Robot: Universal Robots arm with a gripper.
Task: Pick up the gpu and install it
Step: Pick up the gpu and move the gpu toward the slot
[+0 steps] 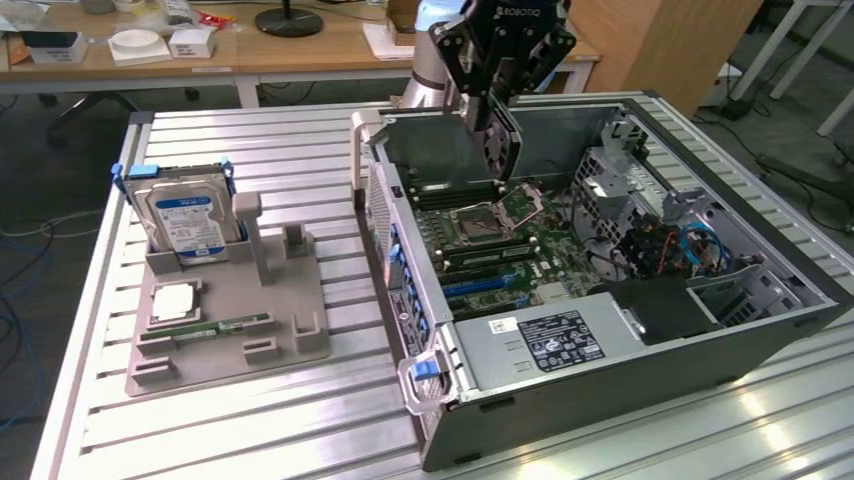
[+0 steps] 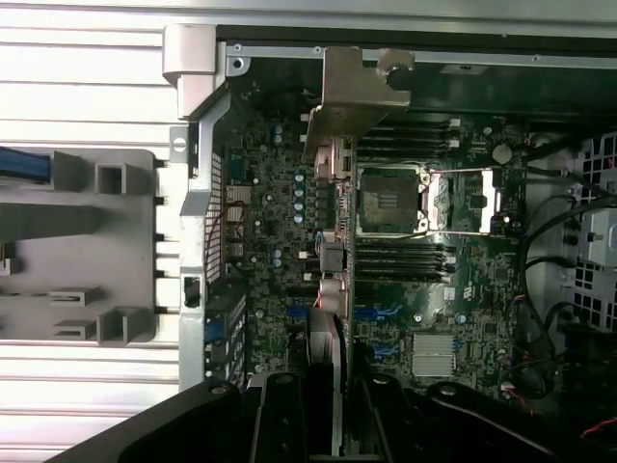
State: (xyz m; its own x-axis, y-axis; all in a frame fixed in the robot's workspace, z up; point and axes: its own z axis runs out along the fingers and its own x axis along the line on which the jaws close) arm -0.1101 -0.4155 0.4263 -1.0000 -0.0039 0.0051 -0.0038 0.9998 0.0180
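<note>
Pincer point(image 1: 489, 95) clamped on gpu point(image 1: 491, 142), long axis level, bracket at one end, above mobo point(image 1: 534, 250).

The gpu point(image 1: 497, 140) hangs upright, edge-on, in the exterior view's upper middle, over the open computer case point(image 1: 641, 380); thin dark card; greyish metal bracket point(image 2: 355, 92) at one end.

We've got a wooden desk point(image 1: 267, 55) at the far side w/ white boxes point(image 1: 144, 45) & a round black base point(image 1: 290, 20) on it, wooden cabinet point(image 1: 667, 40) next to it, dark floor point(image 1: 54, 170) w/ cables point(image 1: 801, 175) lying about.
</note>
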